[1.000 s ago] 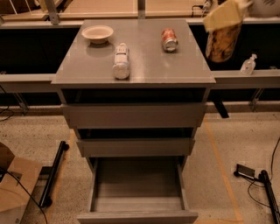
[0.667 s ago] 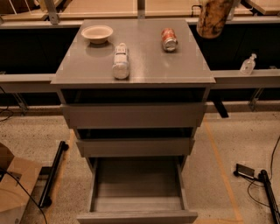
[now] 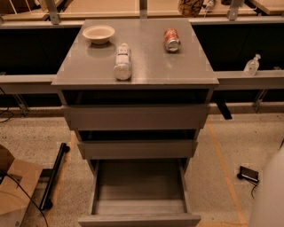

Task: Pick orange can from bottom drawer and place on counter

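Note:
The orange can [image 3: 190,6] hangs at the top edge of the camera view, above the far right corner of the counter [image 3: 146,66], with only its lower part showing. My gripper [image 3: 207,4] is out of frame there; it holds the can in the air. The bottom drawer [image 3: 140,219] is pulled open and nothing lies in it. The two shallower drawers above it stand slightly open.
On the counter are a white bowl [image 3: 98,33], a white bottle [image 3: 123,62] on its side and a red-and-white can [image 3: 171,40] on its side. A small clear bottle [image 3: 251,65] stands on the right bench. A cardboard box [image 3: 13,195] and a black bar [image 3: 53,177] are on the floor at left.
My gripper has carried the orange can up and to the left, from beside the counter's right edge to the top of the frame. The things on the counter have not moved.

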Robot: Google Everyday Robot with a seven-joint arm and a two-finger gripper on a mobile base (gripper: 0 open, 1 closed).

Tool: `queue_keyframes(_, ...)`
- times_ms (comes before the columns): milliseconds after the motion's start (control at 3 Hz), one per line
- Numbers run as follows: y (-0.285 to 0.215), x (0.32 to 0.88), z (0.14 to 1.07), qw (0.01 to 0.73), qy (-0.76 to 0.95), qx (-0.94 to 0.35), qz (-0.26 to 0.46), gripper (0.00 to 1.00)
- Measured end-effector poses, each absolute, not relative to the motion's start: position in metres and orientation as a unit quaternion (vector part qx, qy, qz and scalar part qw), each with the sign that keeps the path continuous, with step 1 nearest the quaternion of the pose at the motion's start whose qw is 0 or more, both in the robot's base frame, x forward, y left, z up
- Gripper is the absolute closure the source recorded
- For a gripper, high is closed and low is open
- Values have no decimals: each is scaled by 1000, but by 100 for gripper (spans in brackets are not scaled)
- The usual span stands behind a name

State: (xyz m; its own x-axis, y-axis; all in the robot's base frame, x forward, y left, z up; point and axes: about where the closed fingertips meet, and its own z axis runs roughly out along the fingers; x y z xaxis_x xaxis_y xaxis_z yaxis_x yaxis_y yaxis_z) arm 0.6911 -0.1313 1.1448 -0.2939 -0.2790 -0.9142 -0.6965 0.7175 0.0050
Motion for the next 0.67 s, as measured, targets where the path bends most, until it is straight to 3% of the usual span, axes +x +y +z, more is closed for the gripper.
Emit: queue_keyframes(667, -124, 758, 1089, 475, 809, -270, 215, 100)
